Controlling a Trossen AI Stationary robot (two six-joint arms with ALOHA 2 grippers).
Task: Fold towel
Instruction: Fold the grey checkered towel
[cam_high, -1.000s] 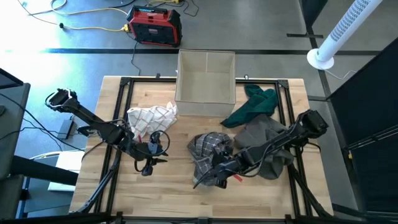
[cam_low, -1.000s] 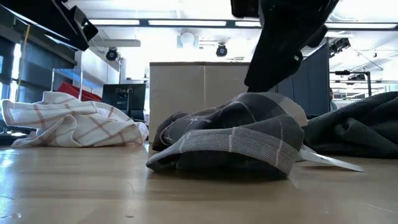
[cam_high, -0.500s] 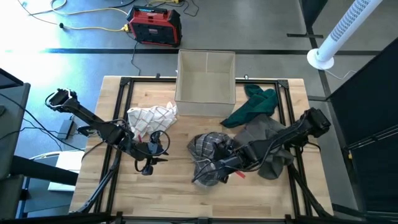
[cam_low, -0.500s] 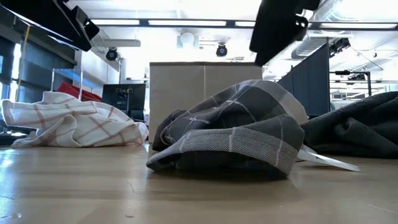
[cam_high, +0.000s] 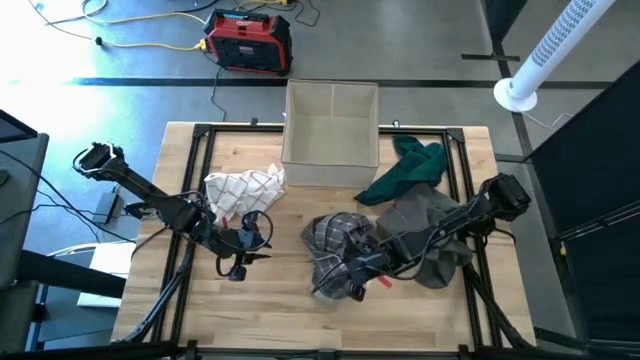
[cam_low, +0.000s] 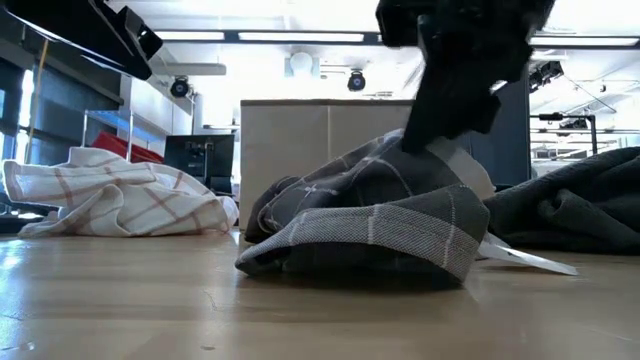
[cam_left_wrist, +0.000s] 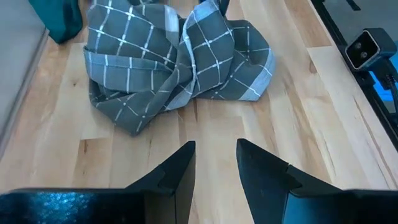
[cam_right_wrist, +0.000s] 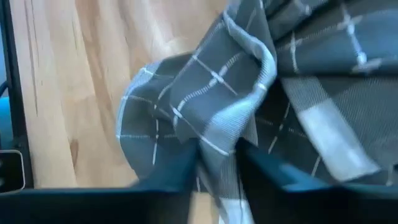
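Note:
The grey checked towel (cam_high: 330, 238) lies crumpled on the wooden table's middle. It also shows in the left wrist view (cam_left_wrist: 174, 68) and the low view (cam_low: 380, 220), its folds resting on the wood. My right gripper (cam_high: 335, 282) (cam_right_wrist: 217, 177) is at the towel's near side, shut on a raised fold. My left gripper (cam_high: 238, 268) (cam_left_wrist: 216, 168) hovers open to the towel's left, over bare wood, nothing between its fingers. My right gripper pinches a raised fold of the towel (cam_right_wrist: 214, 146) between its two fingers (cam_right_wrist: 180, 171), cloth bunched in the narrow gap. It comes slanting down from the table's right. In the low view the fold stands up at the towel's top (cam_low: 425, 150); the rest lies on the table.
A beige box (cam_high: 330, 125) stands at the far edge. A white checked towel (cam_high: 243, 190) lies left of the middle, a green cloth (cam_high: 410, 165) and a plain grey cloth (cam_high: 430, 235) on the right. Black frame rails (cam_high: 195, 200) run along the table's sides.
In the low view my right gripper rose off the towel's top half a second ago and has come down on it again. The towel's upper fold stands higher than a second ago; its lower folds stay on the wood.

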